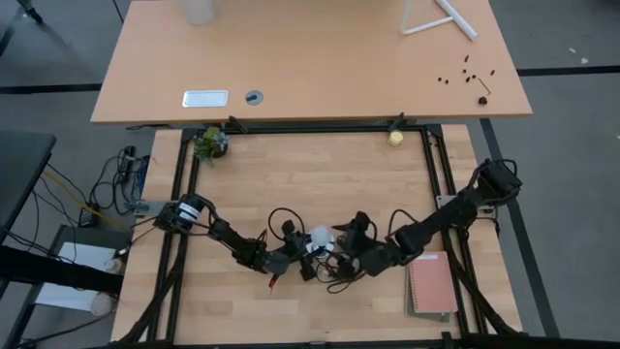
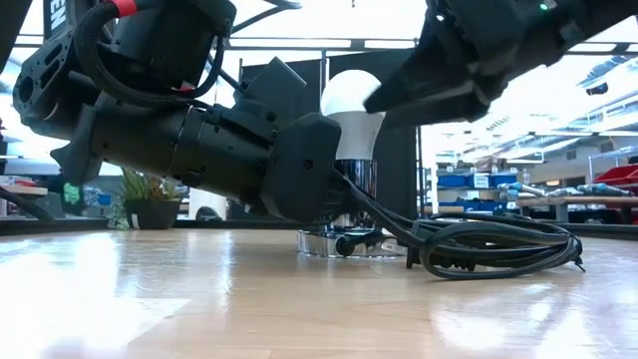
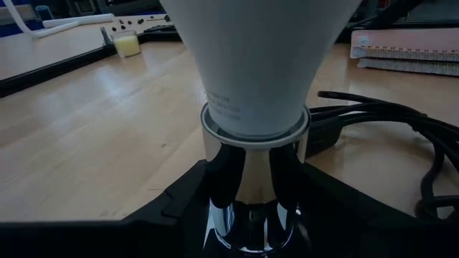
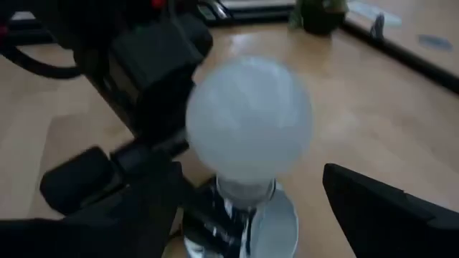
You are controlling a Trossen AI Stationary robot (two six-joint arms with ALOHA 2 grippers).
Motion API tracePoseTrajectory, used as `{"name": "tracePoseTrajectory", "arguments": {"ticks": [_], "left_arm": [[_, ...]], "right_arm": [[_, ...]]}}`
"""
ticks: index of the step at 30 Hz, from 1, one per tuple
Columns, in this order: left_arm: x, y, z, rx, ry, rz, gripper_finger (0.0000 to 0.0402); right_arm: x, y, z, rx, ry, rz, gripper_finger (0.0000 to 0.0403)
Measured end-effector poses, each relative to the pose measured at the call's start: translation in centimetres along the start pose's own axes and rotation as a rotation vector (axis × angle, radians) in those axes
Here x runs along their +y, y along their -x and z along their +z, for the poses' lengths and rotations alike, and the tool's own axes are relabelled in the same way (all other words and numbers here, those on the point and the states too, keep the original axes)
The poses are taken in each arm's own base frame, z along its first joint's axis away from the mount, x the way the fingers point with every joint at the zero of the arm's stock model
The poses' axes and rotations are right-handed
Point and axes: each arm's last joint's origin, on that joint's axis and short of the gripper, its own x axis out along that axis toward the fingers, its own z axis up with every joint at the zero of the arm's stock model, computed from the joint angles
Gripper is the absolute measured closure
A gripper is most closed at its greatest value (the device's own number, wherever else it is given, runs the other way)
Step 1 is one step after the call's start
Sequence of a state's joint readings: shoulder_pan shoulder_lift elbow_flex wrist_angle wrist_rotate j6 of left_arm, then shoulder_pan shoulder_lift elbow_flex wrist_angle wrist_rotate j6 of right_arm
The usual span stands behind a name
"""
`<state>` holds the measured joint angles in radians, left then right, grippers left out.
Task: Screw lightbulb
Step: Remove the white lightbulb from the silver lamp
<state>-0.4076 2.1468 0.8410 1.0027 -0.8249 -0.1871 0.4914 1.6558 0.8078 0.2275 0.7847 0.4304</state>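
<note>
- While it stands upright in the chrome socket (image 3: pixel 252 193), the lightbulb (image 1: pixel 321 237) sits near the table's centre in the high view.
- Small grey print runs around the bulb's neck in the left wrist view, but it is too fine to read.
- Left gripper (image 3: pixel 254 215): its dark fingers (image 3: pixel 179 204) are pressed around the socket stem just below the bulb.
- Right gripper (image 4: pixel 247 197): its fingers (image 4: pixel 380 208) are spread on either side of the bulb; whether they touch it I cannot tell.
- Black cord (image 2: pixel 488 244) lies coiled just beside the socket's round base.
- Pink notebook (image 1: pixel 432 286) lies at 4 o'clock from the bulb, near the table's edge.
- Small potted plant (image 1: pixel 209 143) stands at the table's 11 o'clock corner; a yellowish candle in a glass sits at 1 o'clock.
</note>
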Motion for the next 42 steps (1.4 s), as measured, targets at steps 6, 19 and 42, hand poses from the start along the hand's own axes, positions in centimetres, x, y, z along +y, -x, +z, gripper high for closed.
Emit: {"name": "tracePoseTrajectory", "arguments": {"ticks": [6,19,42], "left_arm": [[0.0,0.0,0.0,-0.001,0.001,0.005,0.0213],[0.0,0.0,0.0,0.003,-0.003,-0.001,0.0213],[0.0,0.0,0.0,0.003,-0.005,0.007,0.0213]], "right_arm": [[-0.9,-1.0,0.6,-0.006,0.044,-0.020,0.0056],[-4.0,-0.1,-3.1,0.203,-0.167,-0.357,0.0056],[-1.5,-1.1,0.0,0.076,0.055,-0.025,0.0056]]}}
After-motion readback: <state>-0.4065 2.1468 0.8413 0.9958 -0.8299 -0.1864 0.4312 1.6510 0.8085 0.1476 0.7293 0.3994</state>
